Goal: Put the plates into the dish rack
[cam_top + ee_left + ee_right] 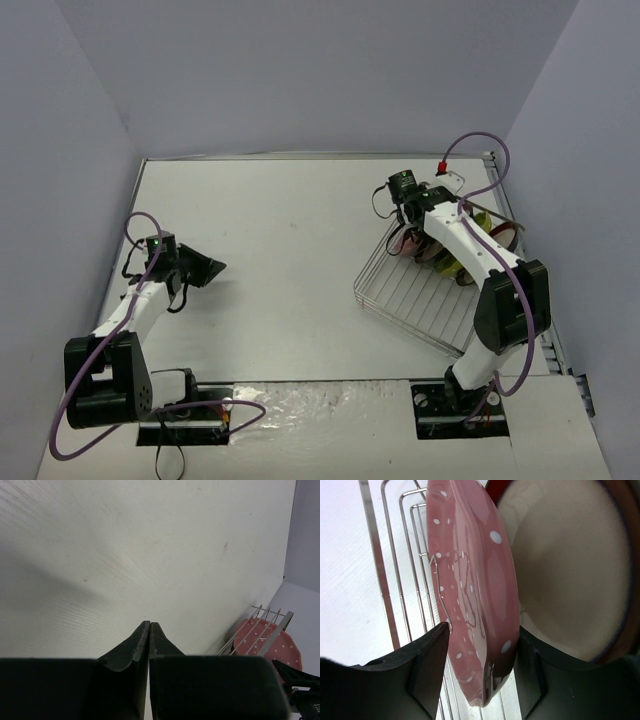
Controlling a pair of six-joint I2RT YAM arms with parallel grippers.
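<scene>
At the left, the left gripper (150,626) is seen closed and empty over the white tabletop (150,540). From overhead, the square silver wire dish rack (410,295) at right is partly masked by the arm. The right wrist view shows the glossy pink, white-dotted scalloped plate (475,595) upright in it, beside a dark-red-rimmed beige plate (570,570). The right gripper (482,632) is parted astride the pink rim; whether it grips cannot be told.

Pink plate (475,580) between right hand (481,630) jaws; beige plate (570,570) just beside; table (290,230) centre open.
</scene>
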